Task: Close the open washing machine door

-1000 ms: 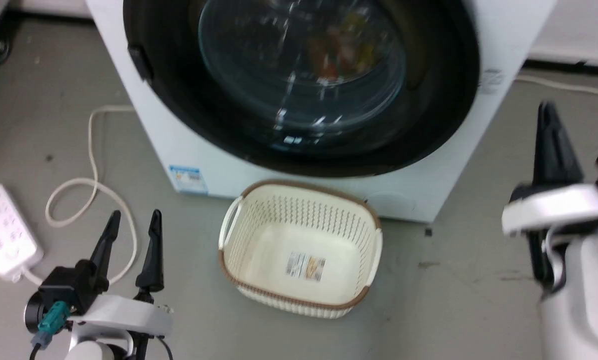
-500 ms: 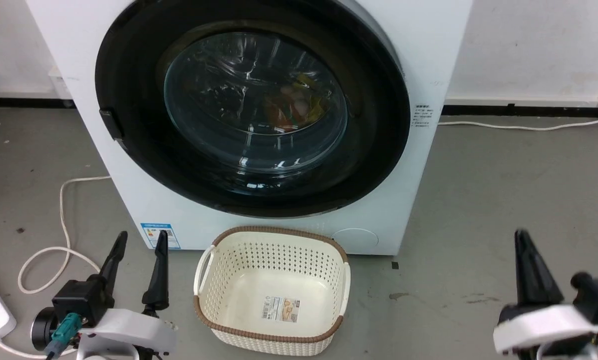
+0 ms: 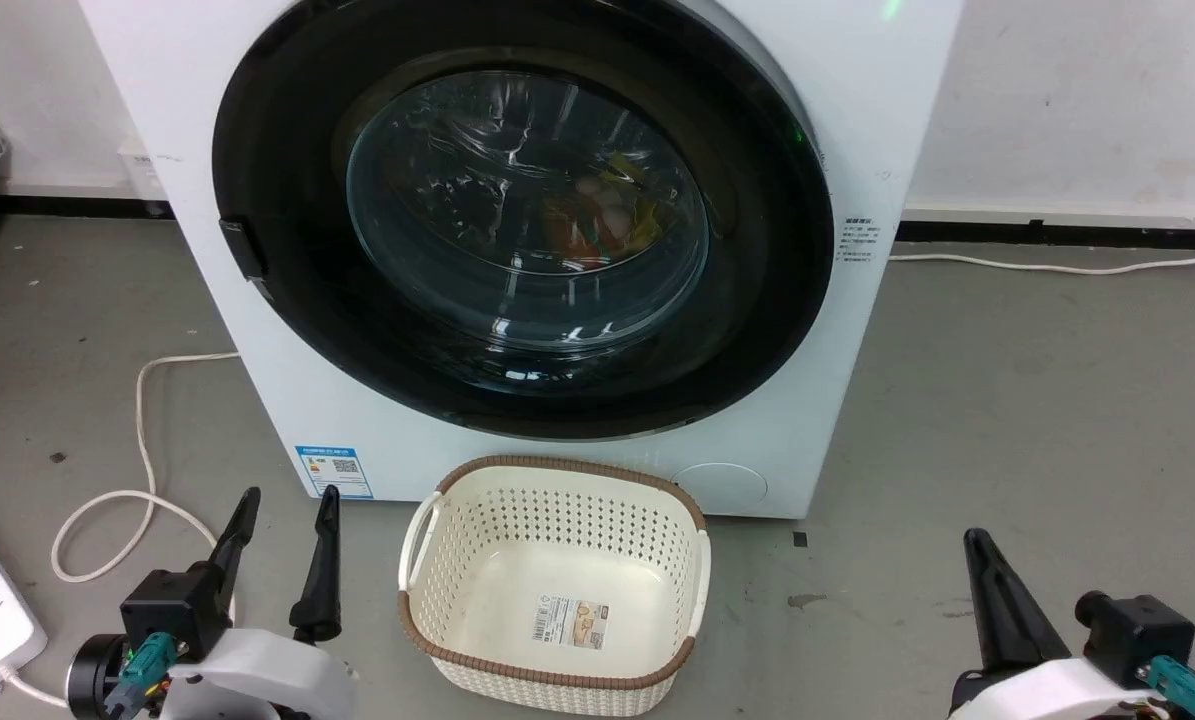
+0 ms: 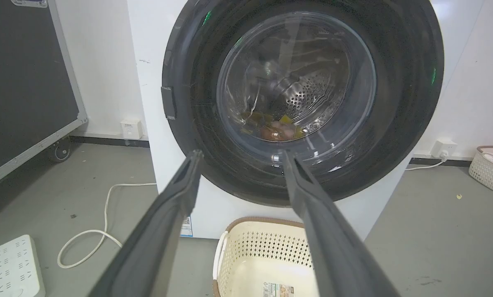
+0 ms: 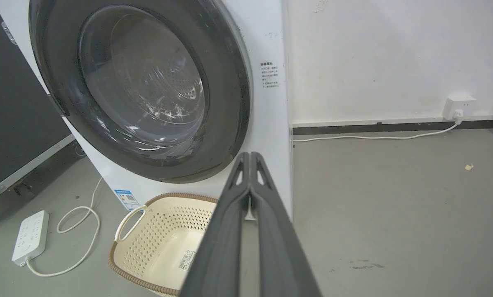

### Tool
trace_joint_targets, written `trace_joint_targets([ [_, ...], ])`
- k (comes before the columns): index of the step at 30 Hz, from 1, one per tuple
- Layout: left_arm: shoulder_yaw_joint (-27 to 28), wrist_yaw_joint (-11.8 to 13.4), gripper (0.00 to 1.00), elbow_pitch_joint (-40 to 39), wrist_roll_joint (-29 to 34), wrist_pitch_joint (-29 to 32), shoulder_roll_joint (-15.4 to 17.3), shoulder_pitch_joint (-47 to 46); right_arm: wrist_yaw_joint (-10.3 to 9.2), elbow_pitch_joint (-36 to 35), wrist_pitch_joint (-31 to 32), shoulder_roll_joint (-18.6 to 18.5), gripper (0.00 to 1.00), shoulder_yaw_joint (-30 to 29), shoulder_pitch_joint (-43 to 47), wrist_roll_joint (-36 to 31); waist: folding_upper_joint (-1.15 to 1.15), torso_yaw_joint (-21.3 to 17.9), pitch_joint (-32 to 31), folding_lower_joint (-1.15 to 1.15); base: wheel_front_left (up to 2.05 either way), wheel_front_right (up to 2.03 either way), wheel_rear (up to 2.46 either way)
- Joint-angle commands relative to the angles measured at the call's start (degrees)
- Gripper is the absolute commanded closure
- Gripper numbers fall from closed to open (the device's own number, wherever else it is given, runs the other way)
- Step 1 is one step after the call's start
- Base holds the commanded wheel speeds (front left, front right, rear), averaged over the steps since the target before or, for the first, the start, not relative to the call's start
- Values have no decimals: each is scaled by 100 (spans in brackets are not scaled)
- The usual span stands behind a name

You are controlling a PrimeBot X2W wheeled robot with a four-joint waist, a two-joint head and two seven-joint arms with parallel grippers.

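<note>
Head view gives us the washing machine (image 3: 887,130) at 12 o'clock, with the washing machine door (image 3: 525,215) lying flush against its white front. At 6 o'clock of the door stands the cream basket (image 3: 557,468). Our left gripper (image 3: 290,492), at 7 o'clock, has its fingers spread and grips nothing; the door sits at its 1 o'clock, well apart. Our right gripper (image 3: 977,542), at 5 o'clock, is pinched together and empty, with the door at its 11 o'clock.
</note>
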Motion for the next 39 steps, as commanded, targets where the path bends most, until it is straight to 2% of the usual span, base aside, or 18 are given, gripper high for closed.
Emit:
trace_joint_targets([
  [1, -23, 32, 0, -3, -19, 4, 7, 77, -3, 36, 76, -8, 59, 35, 92, 28, 0, 21, -6, 0, 0, 0, 0],
  [2, -23, 32, 0, -3, -19, 4, 7, 77, -3, 36, 76, -8, 59, 35, 92, 28, 0, 21, -6, 0, 0, 0, 0],
  [3, -30, 36, 0, -7, -22, 4, 6, 75, -3, 36, 93, -8, 0, 34, 96, 28, 0, 31, -8, 0, 0, 0, 0],
  [20, -86, 158, 0, -75, 22, -125, 47, -40, -3, 5, 104, -8, 0, 28, 93, 88, 0, 99, 12, 0, 0, 0, 0],
  [39, -131, 140, 0, -26, -88, -214, 83, -105, -3, 48, 50, -8, 0, 57, 35, 145, 0, 117, 45, 0, 0, 0, 0],
])
